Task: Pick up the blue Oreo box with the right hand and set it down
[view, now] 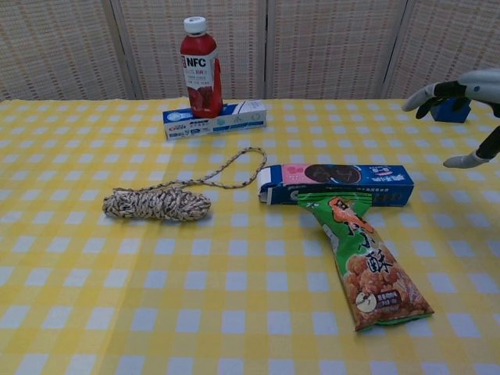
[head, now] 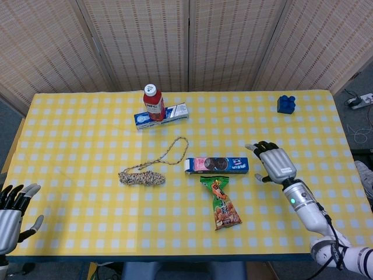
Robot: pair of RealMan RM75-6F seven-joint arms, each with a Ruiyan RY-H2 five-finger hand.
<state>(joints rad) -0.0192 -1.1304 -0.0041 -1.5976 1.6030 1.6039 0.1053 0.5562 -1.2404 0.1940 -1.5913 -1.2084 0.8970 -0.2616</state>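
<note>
I see the long blue cardboard Oreo box flat mid-table, long axis left-right | my right hand just beyond its right end, fingers apart, holding nothing | left hand far off.

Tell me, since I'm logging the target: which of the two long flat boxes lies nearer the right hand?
The blue Oreo box, mid-table just left of the right hand. The white-and-blue toothpaste box lies farther back, beside the red NFC bottle.

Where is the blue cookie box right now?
In the head view the blue Oreo box lies mid-table, just above the green snack bag, with the right hand open beside it.
</note>
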